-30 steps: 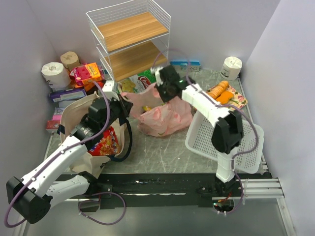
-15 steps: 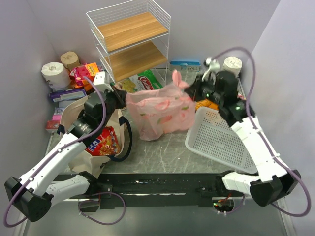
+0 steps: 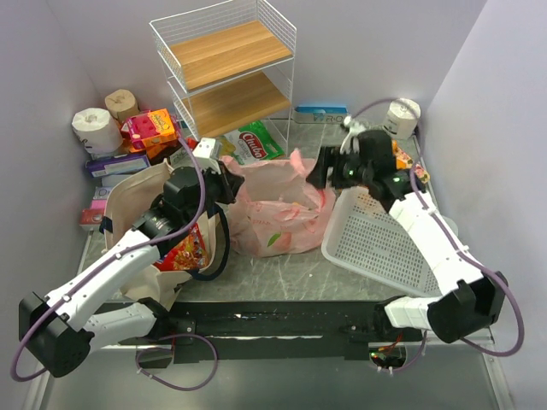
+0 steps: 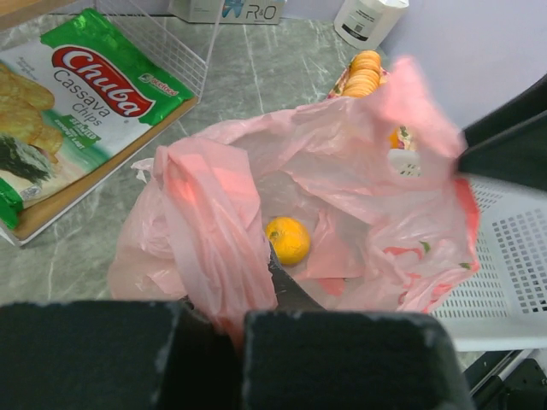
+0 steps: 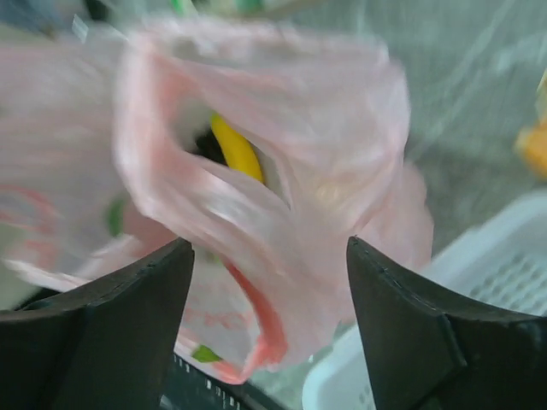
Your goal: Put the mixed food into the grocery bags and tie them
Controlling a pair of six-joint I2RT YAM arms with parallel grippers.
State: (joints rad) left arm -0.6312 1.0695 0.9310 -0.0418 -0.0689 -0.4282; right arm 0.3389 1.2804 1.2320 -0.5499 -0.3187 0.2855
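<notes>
The plastic bag point(image 3: 278, 209) lies between the tote point(image 3: 137, 192), left, and the basket point(image 3: 385, 248), right. Inside it is an orange point(image 4: 287, 240), perhaps a banana point(image 5: 235, 147).

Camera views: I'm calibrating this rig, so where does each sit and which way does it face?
Top external: above and behind the bases, looking down; both arms show, left hand and right hand at the pink bag.
Left wrist: on the left arm, looking into the bag at an orange; its fingers fill the bottom.
Right wrist: on the right arm, facing the blurred bag; its fingers either side.
Shared: all see the bag; top and left wrist see the white basket.
</notes>
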